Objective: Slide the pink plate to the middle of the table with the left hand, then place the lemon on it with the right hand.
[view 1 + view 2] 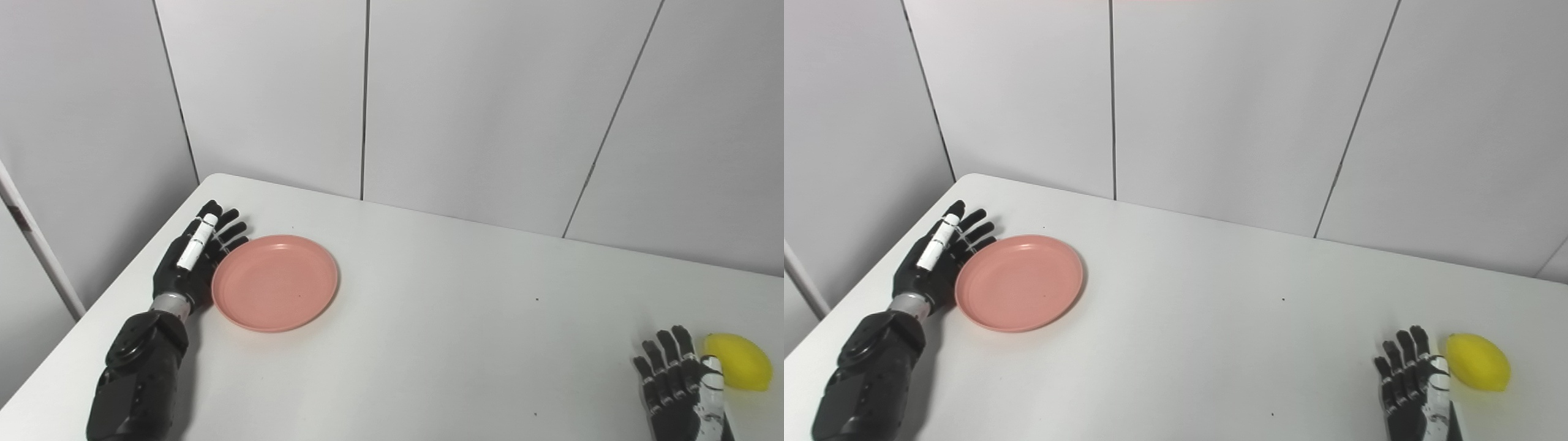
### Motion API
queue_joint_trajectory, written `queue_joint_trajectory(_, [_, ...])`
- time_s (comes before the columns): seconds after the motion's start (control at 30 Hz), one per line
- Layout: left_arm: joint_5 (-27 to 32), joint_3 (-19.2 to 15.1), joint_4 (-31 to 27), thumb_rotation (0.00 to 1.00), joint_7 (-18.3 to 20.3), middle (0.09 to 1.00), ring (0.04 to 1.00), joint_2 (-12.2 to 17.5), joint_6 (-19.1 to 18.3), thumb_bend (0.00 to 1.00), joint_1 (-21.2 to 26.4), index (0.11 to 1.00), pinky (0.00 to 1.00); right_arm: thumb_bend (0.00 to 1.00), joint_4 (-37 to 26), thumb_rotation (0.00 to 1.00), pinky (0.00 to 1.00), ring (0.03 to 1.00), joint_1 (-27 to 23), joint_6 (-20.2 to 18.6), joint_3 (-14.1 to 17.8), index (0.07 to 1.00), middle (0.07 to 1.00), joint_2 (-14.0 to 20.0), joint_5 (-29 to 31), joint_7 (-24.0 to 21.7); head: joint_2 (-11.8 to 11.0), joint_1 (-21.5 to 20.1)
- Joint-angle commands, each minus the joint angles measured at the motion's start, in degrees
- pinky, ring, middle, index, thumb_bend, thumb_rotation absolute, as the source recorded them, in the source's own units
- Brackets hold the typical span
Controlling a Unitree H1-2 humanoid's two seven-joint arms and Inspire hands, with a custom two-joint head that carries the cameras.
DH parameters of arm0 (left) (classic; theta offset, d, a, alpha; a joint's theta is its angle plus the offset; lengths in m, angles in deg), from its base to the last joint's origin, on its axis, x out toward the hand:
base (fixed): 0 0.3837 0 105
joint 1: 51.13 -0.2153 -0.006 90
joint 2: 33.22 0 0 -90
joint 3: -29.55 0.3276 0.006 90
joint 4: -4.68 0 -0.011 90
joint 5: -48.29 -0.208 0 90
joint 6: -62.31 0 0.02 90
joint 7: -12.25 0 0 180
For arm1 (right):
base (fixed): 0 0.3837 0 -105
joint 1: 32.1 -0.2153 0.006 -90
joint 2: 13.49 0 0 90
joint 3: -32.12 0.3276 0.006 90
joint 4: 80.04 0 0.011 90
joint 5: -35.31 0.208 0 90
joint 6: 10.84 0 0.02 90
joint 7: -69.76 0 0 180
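Resting flat at the far-left part of the white worktop (441,318), the left robot hand (193,260) lies with its fingers spread wide and straight, holding nothing, its inner side against the left rim of the pink plate (275,283). The plate sits near the worktop's left edge and left far corner, well left of the middle. A broad bare stretch of worktop lies between the plate and the right side. The plate holds nothing. At the near-right, the right robot hand (1415,386) lies palm up, fingers extended and apart, holding nothing, with the yellow lemon (1478,361) just beside it on its right; whether they touch cannot be told. The lemon rests on the worktop near the right edge. Grey wall panels (478,98) with dark vertical seams stand behind the worktop's far edge.
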Motion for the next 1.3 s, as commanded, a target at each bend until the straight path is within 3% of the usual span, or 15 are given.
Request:
queue_joint_trajectory(0.0, [-0.9,0.5,-1.8,0.52,-1.7,0.809,0.757,-0.5,-1.9,0.52,-0.6,0.895,0.72,0.67,2.9,0.92,1.00,0.990,3.4,-0.1,-0.5,1.000,1.000,-1.0,0.3,-0.8,0.0,0.0])
queue_joint_trajectory(0.33, [-2.6,1.1,-5.3,0.50,-7.2,0.758,0.738,-6.2,-1.1,0.55,-2.2,0.879,0.73,0.66,2.8,0.93,1.00,0.992,3.4,-0.5,-0.7,1.000,1.000,-1.0,0.5,-0.9,0.0,-0.1])
queue_joint_trajectory(0.63, [-5.4,1.7,-7.0,0.52,-10.3,0.747,0.750,-8.8,0.5,0.55,-2.3,0.873,0.76,0.65,2.5,0.92,1.00,0.987,3.5,-0.6,-0.8,1.000,1.000,-1.1,0.7,-0.9,0.4,-0.3])
queue_joint_trajectory(1.1, [-5.4,2.5,-13.3,0.63,-14.0,0.860,0.857,-12.3,-5.0,0.51,-3.5,0.906,0.87,0.67,2.9,0.89,1.00,0.981,3.1,-0.9,-0.8,1.000,1.000,-1.5,0.4,-0.2,0.5,-0.5])
queue_joint_trajectory(1.27, [-5.8,3.2,-15.8,0.63,-15.3,0.853,0.847,-13.1,-7.5,0.51,-3.9,0.899,0.88,0.67,3.1,0.90,1.00,0.985,3.2,-0.8,-0.9,1.000,1.000,-1.4,0.6,-0.6,0.6,-0.7])
